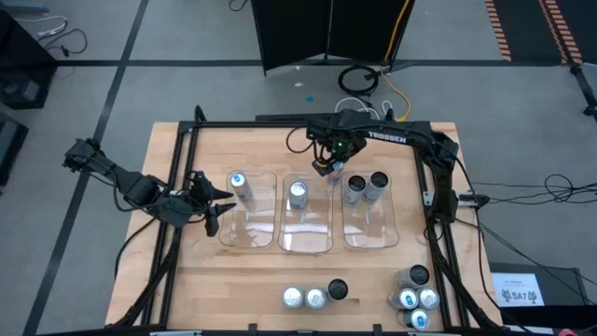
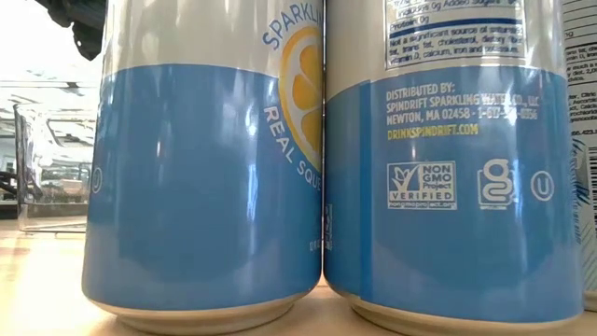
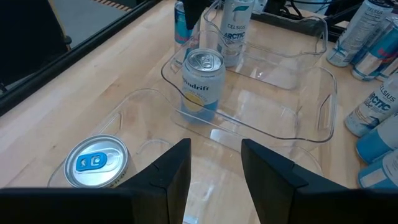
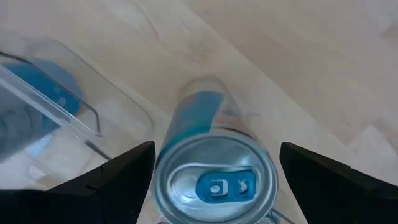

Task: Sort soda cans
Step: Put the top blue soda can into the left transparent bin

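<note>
While my right end effector (image 1: 328, 169) hangs over the far edge of the table (image 1: 187, 289), between the middle tray (image 1: 305, 243) and the right tray (image 1: 371, 235), its fingers stand wide on either side of a blue-tabbed can (image 4: 214, 180) directly beneath my wrist, and I cannot tell whether they touch it. My left end effector (image 1: 216, 207) waits just beside the left tray (image 1: 244, 238), partly open and holding nothing. The left tray holds one blue-tabbed can (image 1: 241, 186), the middle tray one silver-topped can (image 1: 298, 193), the right tray two dark-topped cans (image 1: 366, 186). Three cans (image 1: 314, 296) stand in a row at the table's near edge, and a cluster of four (image 1: 415, 289) sits at the near right corner. The low view is blocked by two blue cans (image 2: 317, 168) touching side by side.
</note>
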